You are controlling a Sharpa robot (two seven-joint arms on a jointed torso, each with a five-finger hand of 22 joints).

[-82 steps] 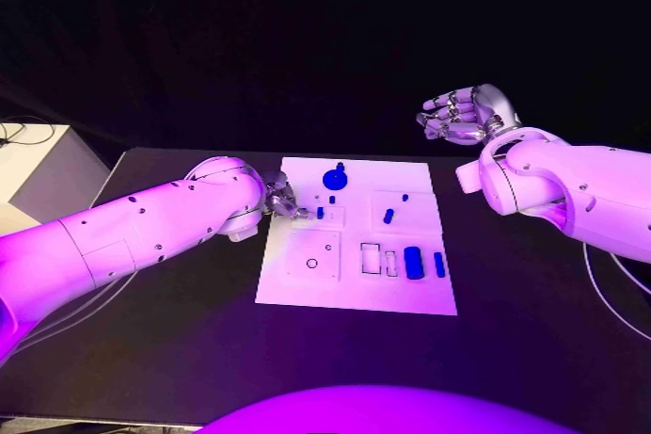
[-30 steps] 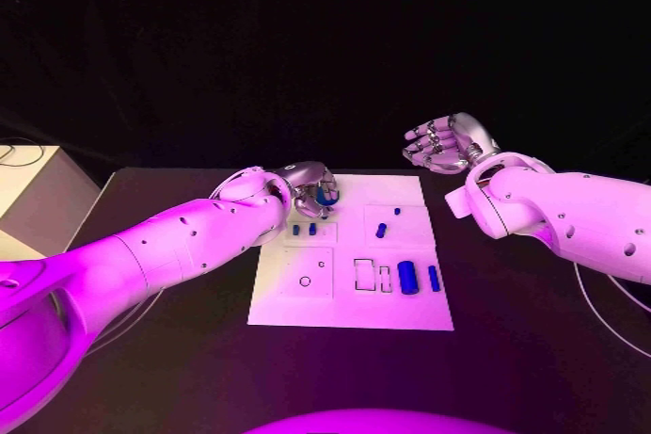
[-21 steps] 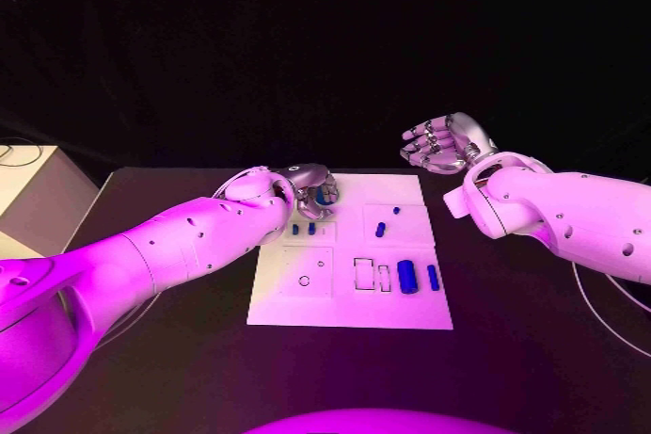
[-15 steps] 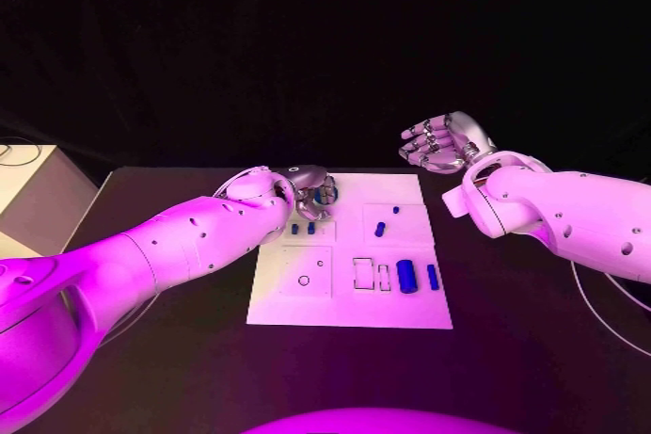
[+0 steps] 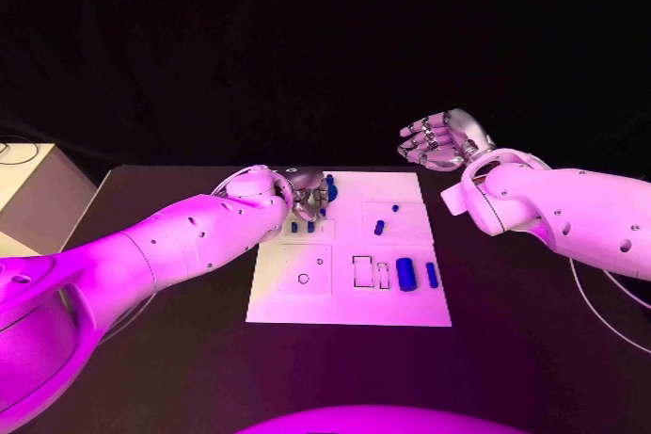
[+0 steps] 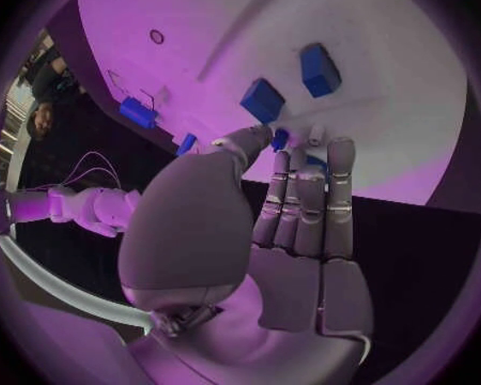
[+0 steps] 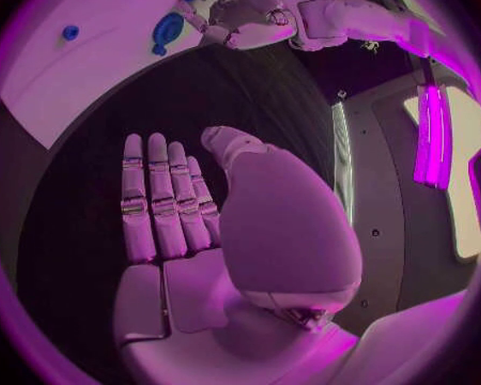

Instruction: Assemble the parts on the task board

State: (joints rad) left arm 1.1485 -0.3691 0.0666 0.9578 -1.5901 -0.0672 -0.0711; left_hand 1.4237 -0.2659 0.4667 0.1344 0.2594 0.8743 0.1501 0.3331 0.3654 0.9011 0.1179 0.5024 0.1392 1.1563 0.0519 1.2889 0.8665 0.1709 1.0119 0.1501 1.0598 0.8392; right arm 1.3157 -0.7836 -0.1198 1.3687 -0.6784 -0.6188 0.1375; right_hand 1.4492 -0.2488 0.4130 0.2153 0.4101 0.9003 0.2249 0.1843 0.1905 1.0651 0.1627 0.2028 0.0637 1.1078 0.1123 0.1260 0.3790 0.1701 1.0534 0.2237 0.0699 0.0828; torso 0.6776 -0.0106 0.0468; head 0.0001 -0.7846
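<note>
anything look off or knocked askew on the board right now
Nothing stands out. The task board lies flat, its outlined rectangular slots are empty, and the left hand is at a blue part at the far edge.

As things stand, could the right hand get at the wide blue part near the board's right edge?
Probably yes: the right hand is raised, holding nothing, and nothing lies over the wide blue part.

No legible text, labels, brands or numbers — the task board [image 5: 347, 302] bears only outlined rectangles and two small circles, and none of these marks reads as a character or sign.
</note>
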